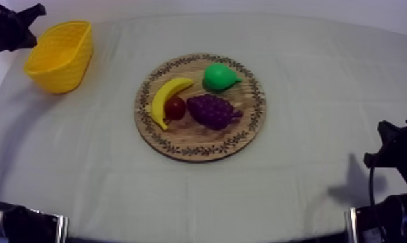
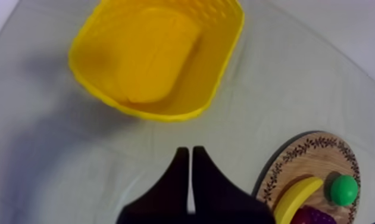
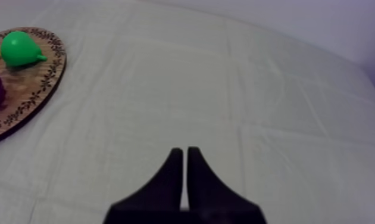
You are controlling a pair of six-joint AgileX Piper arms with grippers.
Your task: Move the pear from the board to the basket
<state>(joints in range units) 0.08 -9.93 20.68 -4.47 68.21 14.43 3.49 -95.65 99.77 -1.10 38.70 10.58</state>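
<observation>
— Grey-white cloth (image 1: 322, 90) covered the table and lay flat. Where was the pear?

— Entry: pear (image 1: 220, 77) lay on the board (image 1: 199, 152), at its far side, just beside the grapes (image 1: 212, 111). Banana (image 1: 166, 97) and small red fruit (image 1: 175, 108) touched each other on the same board. Nothing gripped the pear.

— And the basket?

— Basket (image 1: 64, 61) stood well apart from the board, at the robot's left. No fruit showed inside it.

— State of the tools?

— Left gripper (image 2: 190, 152): fingers pressed together, pinching nothing. It hung by the basket's left rim, away from the board, with the basket just ahead of it. Right gripper (image 3: 184, 152): fingers pressed together too, and empty. It was over bare cloth, well apart from the board.

— Progress, then?

— Judged at zero: no step of the task was done. The reach to the board, the grasp, the lift, the carry and the release over the basket all remained. The left arm looked better placed, since the basket stood on its side. Its fingers would have had to spread before any grasp.
</observation>
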